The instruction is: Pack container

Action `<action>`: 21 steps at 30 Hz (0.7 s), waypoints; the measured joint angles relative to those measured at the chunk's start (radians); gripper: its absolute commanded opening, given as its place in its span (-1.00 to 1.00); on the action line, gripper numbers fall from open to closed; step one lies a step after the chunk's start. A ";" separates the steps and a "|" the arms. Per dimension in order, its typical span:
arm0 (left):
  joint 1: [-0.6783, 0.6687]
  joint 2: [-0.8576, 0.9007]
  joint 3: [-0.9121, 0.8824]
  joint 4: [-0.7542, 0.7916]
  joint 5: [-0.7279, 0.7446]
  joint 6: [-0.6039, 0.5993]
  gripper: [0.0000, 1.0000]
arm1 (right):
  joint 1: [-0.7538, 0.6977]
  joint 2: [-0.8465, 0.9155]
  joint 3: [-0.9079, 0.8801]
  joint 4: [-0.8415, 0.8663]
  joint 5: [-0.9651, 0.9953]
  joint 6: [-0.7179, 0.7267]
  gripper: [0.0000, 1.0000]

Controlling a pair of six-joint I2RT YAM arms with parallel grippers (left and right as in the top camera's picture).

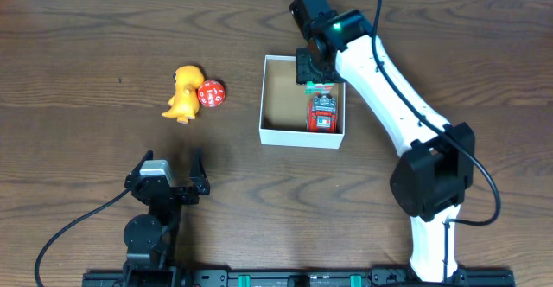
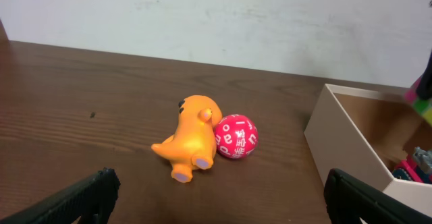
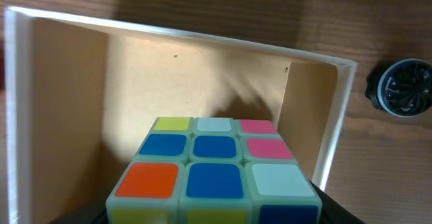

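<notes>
The container (image 1: 263,105) is a shallow white box with a brown floor, right of the table's middle. A red toy car (image 1: 324,112) lies in its near right corner, also peeking over the wall (image 2: 344,143) in the left wrist view. My right gripper (image 1: 318,73) hangs over the container's far right part, shut on a multicoloured puzzle cube (image 3: 212,170) above the brown floor (image 3: 67,96). My left gripper (image 2: 219,197) stands open and empty near the front edge, apart from an orange dinosaur toy (image 2: 189,140) and a red ball (image 2: 236,136) with white marks.
The dinosaur toy (image 1: 184,92) and the red ball (image 1: 211,94) touch each other left of the container. A black round object (image 3: 403,88) shows on the table beyond the container's wall. The right arm (image 1: 389,97) stretches along the container's right side.
</notes>
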 measured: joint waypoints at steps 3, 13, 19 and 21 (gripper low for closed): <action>0.000 0.000 0.000 0.000 0.000 0.000 0.96 | 0.000 0.013 -0.005 0.000 0.015 0.010 -0.07; 0.000 0.000 0.000 0.000 0.000 0.000 0.96 | 0.000 0.013 -0.008 0.002 0.048 0.071 -0.08; 0.000 0.000 0.000 0.000 0.000 0.000 0.96 | 0.000 0.013 -0.010 0.003 0.076 0.104 -0.04; 0.000 0.000 0.000 0.000 0.000 0.000 0.96 | 0.000 0.013 -0.010 0.003 0.080 0.109 -0.05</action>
